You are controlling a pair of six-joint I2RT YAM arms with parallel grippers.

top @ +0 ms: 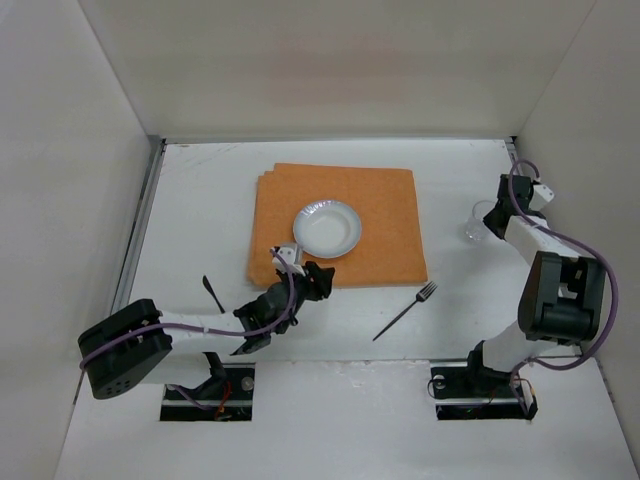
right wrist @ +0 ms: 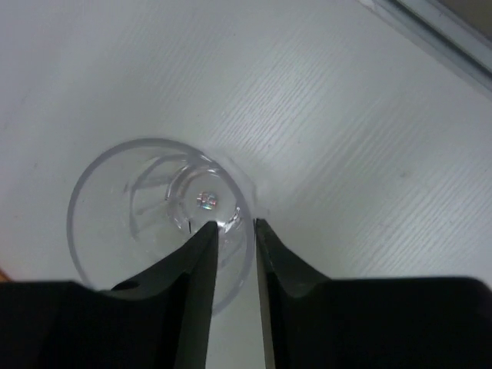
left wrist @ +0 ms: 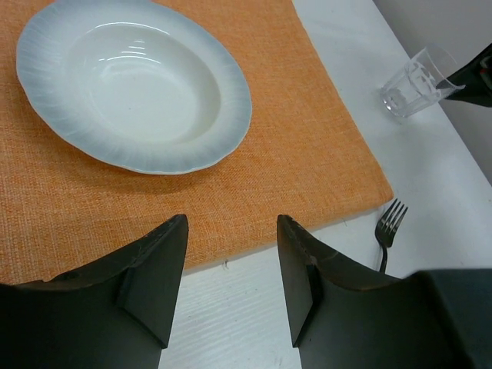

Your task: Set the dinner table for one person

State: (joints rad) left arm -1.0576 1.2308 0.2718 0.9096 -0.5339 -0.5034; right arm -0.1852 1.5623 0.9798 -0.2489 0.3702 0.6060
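Two arms reach out: left gripper [left wrist: 231,223] spread, right gripper [right wrist: 235,227] pinching the glass [right wrist: 131,200] wall.

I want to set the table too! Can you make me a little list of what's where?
plate: middle of the orange placemat
fork: on the table, by the placemat's near right corner
dark utensil: left of placemat
glass: upright, table's right side
left gripper: open, empty, over placemat's near edge
right gripper: closed on the glass's rim
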